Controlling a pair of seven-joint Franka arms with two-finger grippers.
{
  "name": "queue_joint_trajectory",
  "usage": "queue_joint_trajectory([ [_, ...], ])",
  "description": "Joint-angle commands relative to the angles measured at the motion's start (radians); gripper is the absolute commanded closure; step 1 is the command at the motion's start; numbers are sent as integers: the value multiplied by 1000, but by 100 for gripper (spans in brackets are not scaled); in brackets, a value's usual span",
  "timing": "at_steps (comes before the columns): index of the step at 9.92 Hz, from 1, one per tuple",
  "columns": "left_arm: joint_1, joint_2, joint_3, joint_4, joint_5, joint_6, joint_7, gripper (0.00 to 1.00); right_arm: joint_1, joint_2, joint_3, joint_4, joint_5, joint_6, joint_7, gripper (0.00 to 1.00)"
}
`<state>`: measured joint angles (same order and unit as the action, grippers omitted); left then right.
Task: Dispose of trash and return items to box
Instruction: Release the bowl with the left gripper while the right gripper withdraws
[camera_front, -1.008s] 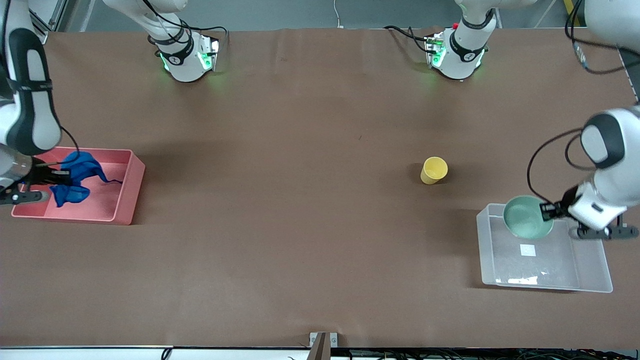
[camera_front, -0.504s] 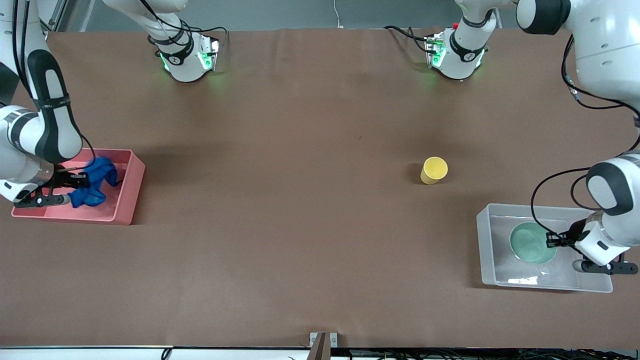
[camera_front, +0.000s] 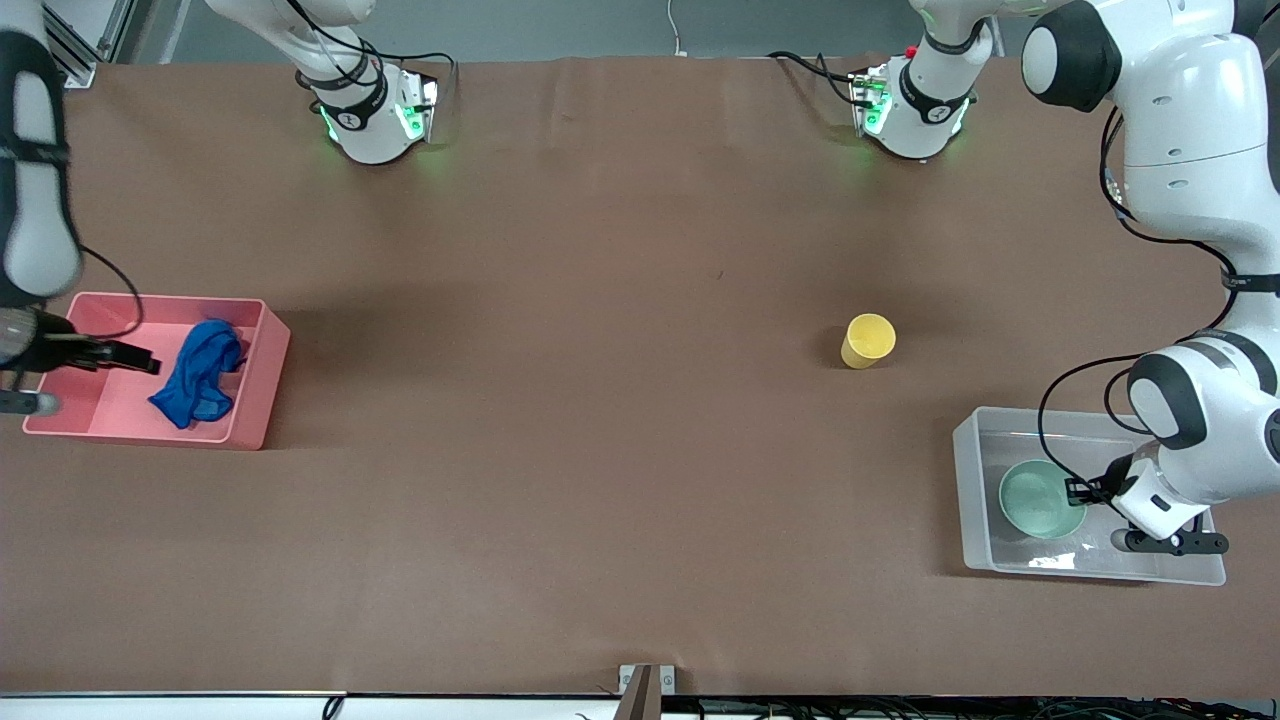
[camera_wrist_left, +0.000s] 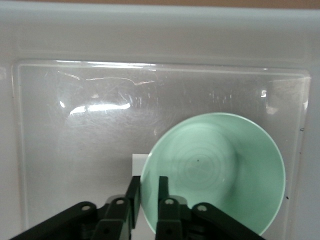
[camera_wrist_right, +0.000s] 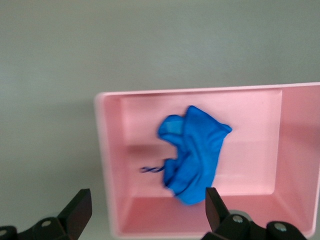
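The blue rag (camera_front: 200, 372) lies loose in the pink bin (camera_front: 262, 378), and shows there in the right wrist view (camera_wrist_right: 195, 150). My right gripper (camera_front: 140, 360) is open and empty over that bin (camera_wrist_right: 110, 165), with its fingers wide apart (camera_wrist_right: 147, 207). My left gripper (camera_front: 1075, 490) is opening at the rim of the mint-green bowl (camera_front: 1040, 500) inside the clear bin (camera_front: 968, 480). In the left wrist view its fingers (camera_wrist_left: 147, 192) stand apart on either side of the bowl's rim next to the white label (camera_wrist_left: 139, 161). The yellow cup (camera_front: 868, 340) stands on the open table.
The pink bin sits at the right arm's end of the table and the clear bin at the left arm's end. Brown table cover lies between them. The arm bases (camera_front: 375, 110) (camera_front: 915, 105) stand along the table's top edge.
My right gripper opened and drew back, leaving the rag in the pink bin. My left gripper carried the bowl down into the clear bin, then shifted it toward the table's middle.
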<state>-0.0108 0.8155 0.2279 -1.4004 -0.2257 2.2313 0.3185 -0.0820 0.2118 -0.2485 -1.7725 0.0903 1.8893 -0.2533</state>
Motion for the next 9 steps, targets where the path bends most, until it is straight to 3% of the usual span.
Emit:
queue_joint_trajectory([
  [1,-8,-48,-7,-63,-14,2,21,24,-32,-98,107,89,-32,-183,160,0],
  [3,-9,-184,-7,-80,-3,-114,20,13,57,-199,103,131,-87,-289,267,0],
  [5,-12,-350,-76,-156,128,-173,-18,13,88,-248,98,235,-87,-404,255,0],
  [6,-6,-454,-134,-264,205,-171,-107,13,90,-246,103,296,-87,-454,240,0],
  [9,-6,-735,-243,-590,227,-144,-258,13,100,-239,141,286,-110,-422,246,0],
])
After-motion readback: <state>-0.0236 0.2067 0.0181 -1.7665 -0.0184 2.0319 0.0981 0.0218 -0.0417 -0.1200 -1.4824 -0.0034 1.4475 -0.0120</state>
